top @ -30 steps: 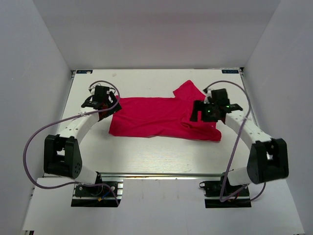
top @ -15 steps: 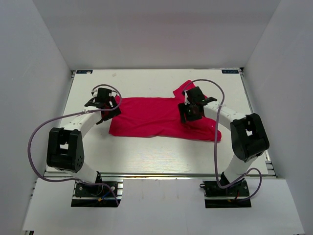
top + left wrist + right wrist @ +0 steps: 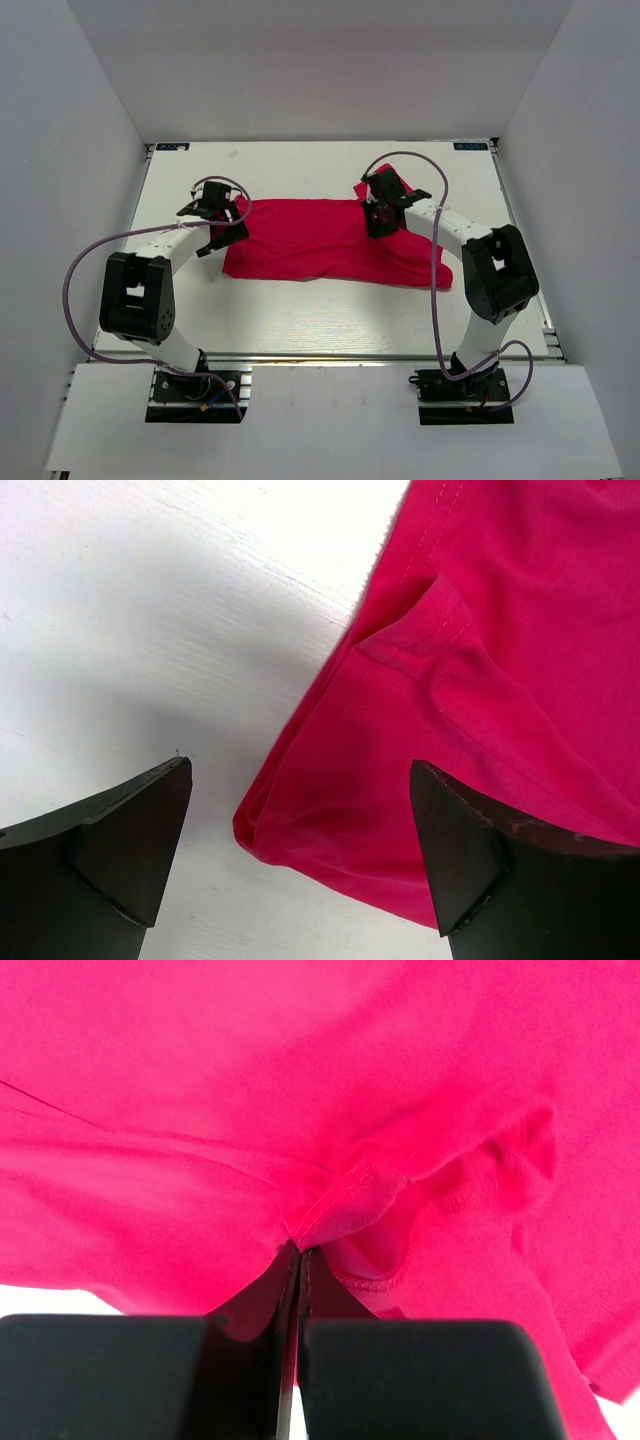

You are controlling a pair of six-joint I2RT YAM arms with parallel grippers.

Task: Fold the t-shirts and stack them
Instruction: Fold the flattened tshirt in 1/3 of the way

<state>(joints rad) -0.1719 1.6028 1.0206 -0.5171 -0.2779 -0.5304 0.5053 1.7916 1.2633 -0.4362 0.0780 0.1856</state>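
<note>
The bright crimson-pink cloth t-shirt [image 3: 320,240] is lying spread on the white tabletop [image 3: 300,315]. The right pincer [image 3: 298,1255] is pinching a hemmed fold of it, and the left pincer [image 3: 298,772] is hanging spread wide, straddling its left edge.

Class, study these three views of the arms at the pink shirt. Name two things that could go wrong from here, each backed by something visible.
1. The right tool is shut on only a small pucker of the shirt; a lift might pull it free.
2. The left tool is open astride the shirt's rumpled edge, partly over bare table; closing there may catch only one layer, giving a lopsided fold.
</note>
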